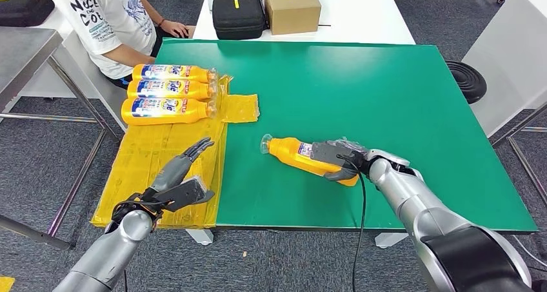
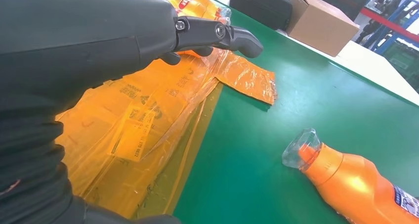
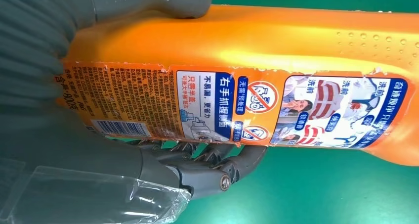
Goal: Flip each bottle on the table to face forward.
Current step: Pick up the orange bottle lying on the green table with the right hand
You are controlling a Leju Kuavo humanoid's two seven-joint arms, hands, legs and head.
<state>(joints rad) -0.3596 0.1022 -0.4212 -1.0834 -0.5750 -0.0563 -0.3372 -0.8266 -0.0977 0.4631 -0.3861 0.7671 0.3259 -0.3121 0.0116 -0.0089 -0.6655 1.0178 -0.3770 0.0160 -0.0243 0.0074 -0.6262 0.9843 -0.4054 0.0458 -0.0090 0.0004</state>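
Bottle [image 1: 303,155] of orange plastic lay on its side near the front middle of the green worktop [image 1: 387,98], its clear-wrapped cap pointing toward the robot's left and slightly away. The right hand [image 1: 338,158] held its lower body, thumb on one side and dark fingers [image 3: 217,167] curled under the other. In the right wrist view the back label [image 3: 237,108] faced the camera, showing printed instructions, small pictures and a barcode.

Three more orange bottles [image 1: 169,89] lay side by side at the far left edge of the worktop, their front labels facing up and their caps pointing toward the green surface. They rested on crinkled yellow plastic sheeting [image 1: 161,150] that covered the left strip of the worktop, well apart from the held bottle.

The left hand [image 1: 177,179] hovered above that sheeting near the front left corner, holding nothing, its fingers extended and apart.

Beyond the far edge stood a white table carrying a black case [image 1: 237,13] and a cardboard box [image 1: 291,7] side by side. A person in a white printed shirt [image 1: 106,15] sat at the far left, just behind the three bottles. Grey carpet floor [image 1: 39,156] surrounded the worktop.
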